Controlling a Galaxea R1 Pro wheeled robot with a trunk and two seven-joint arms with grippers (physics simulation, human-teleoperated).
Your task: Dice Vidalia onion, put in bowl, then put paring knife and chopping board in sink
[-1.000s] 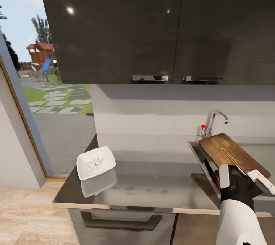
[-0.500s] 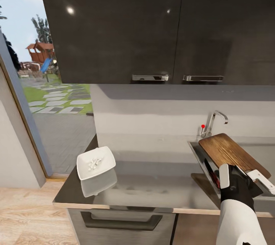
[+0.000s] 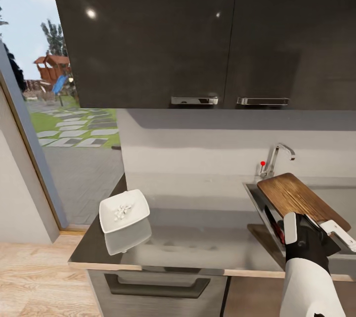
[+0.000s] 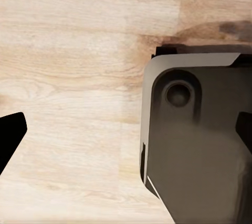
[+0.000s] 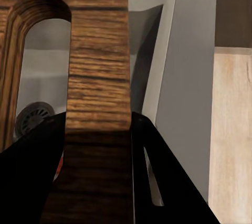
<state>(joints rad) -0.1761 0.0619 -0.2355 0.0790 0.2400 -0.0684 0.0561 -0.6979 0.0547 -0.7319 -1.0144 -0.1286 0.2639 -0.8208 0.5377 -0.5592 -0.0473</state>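
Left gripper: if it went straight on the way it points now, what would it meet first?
Probably the wooden floor: the left wrist view looks down on its planks between the fingers, with the robot's dark base to one side. Depth is unclear.

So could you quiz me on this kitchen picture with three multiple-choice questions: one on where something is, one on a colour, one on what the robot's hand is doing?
1. Where is the chopping board?
A. Flat beside the bowl
B. Tilted over the sink, near the tap
C. On the floor

2. What colour is the bowl on the countertop?
A. White
B. Red
C. Black

3. What is the right hand doing?
A. Hanging open, holding nothing
B. Gripping the tap
C. Clamped on the board's end

Answers:
1. B, the head view shows the board slanting above the basin.
2. A, it is a white square bowl holding pale diced onion.
3. C, the right wrist view shows the fingers on both sides of the wood by its handle slot.
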